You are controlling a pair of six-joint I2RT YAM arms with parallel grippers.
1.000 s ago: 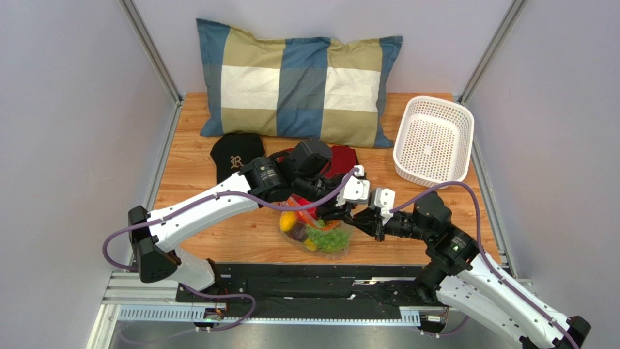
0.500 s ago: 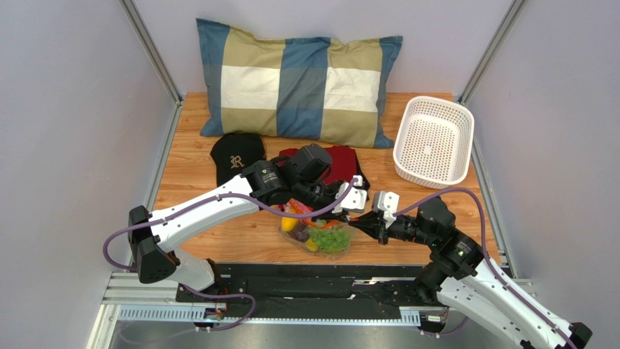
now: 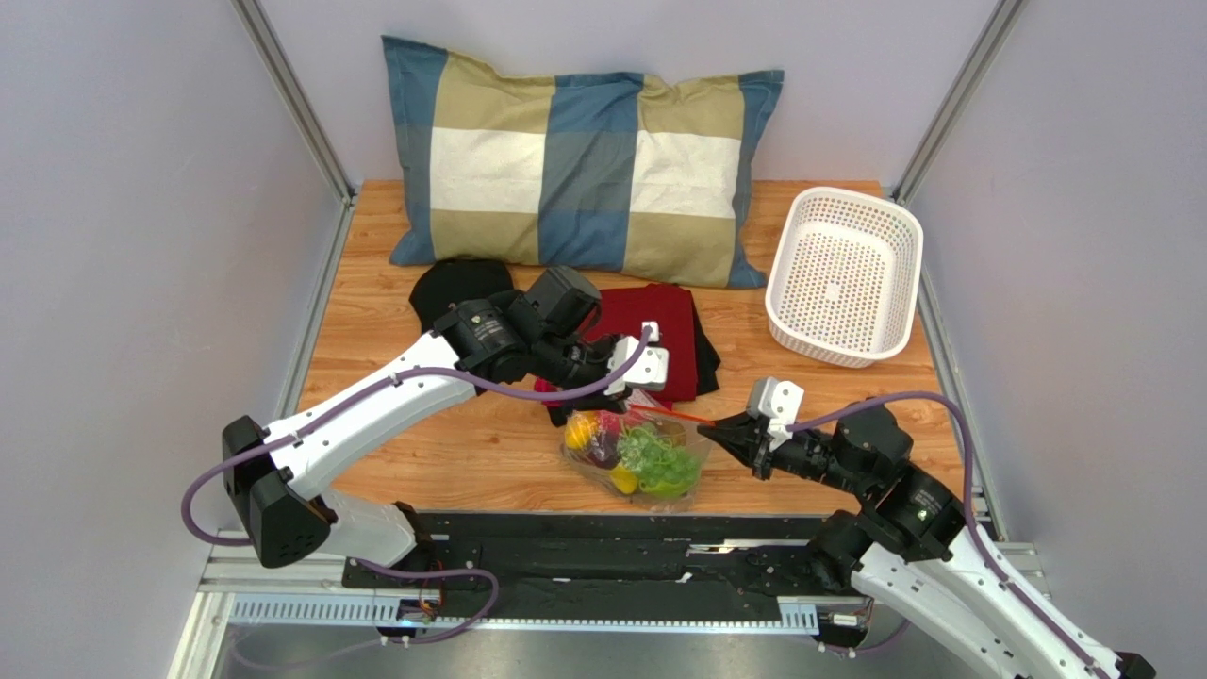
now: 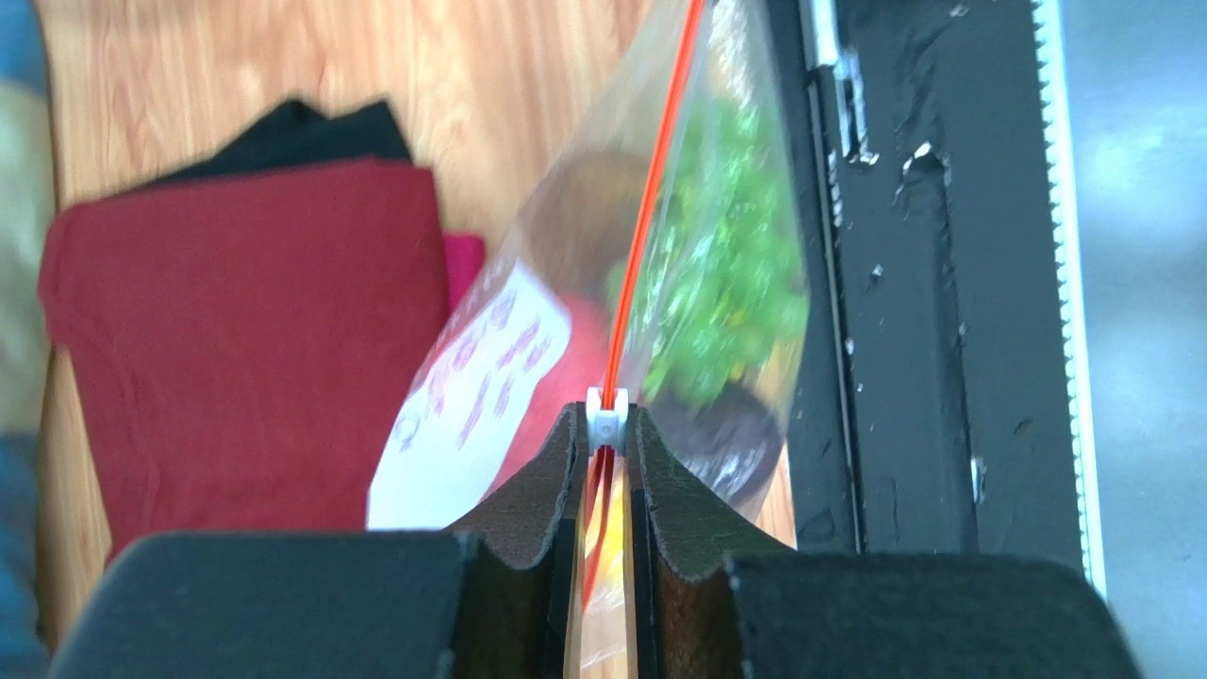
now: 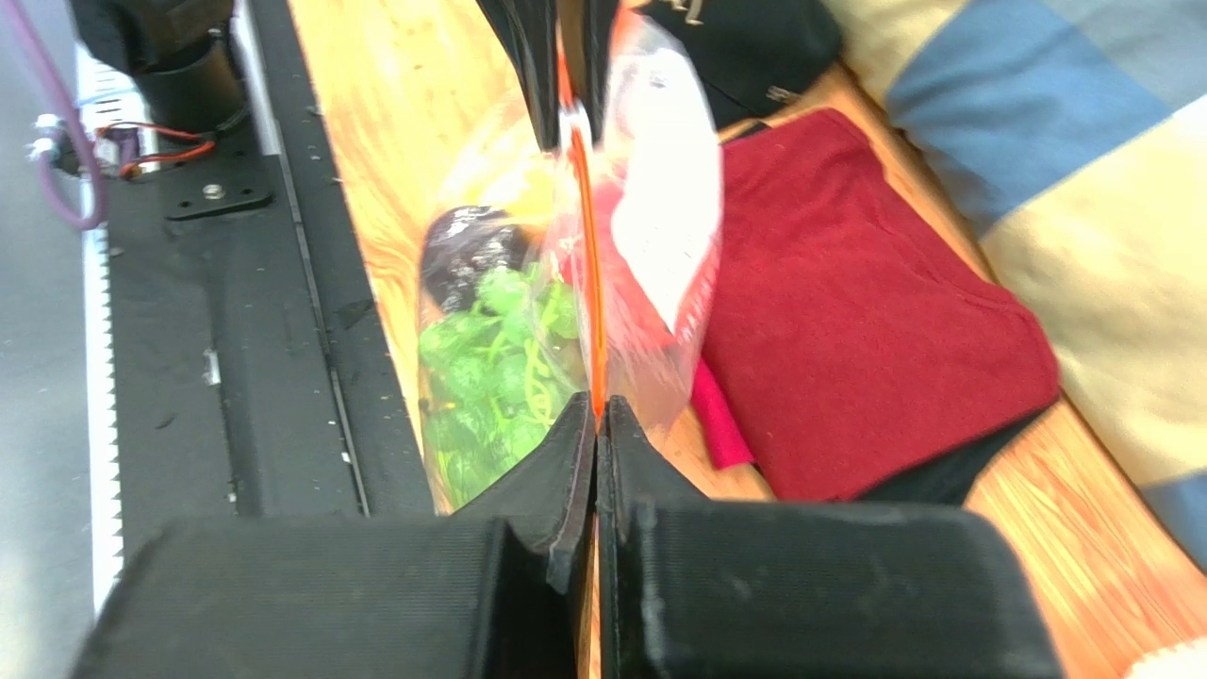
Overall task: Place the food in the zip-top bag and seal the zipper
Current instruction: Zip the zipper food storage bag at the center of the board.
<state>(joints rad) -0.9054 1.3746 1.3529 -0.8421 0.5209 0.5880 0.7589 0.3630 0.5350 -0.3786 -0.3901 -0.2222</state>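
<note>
The clear zip-top bag (image 3: 641, 460) rests on the table by its near edge, stretched between my two grippers. The food is inside it: leafy greens (image 3: 655, 460), yellow and red pieces (image 3: 584, 433). My left gripper (image 3: 612, 408) is shut on the zipper's white slider (image 4: 607, 418) at the bag's left end. The orange-red zipper (image 4: 655, 184) runs taut from there to my right gripper (image 3: 713, 429), which is shut on the zipper's other end (image 5: 585, 269). The greens (image 5: 489, 368) show through the plastic in the right wrist view. The bag's white label (image 4: 461, 389) faces the cloth.
A folded red cloth (image 3: 659, 333) lies just behind the bag, with a black cap (image 3: 451, 287) to its left. A checked pillow (image 3: 581, 156) lies at the back and a white perforated basket (image 3: 845, 276) at the back right. The black base rail (image 3: 595, 545) runs below the bag.
My left gripper has slid left along the zipper while my right gripper has drawn back to the right. The bag's mouth is now pulled out straight between them.
</note>
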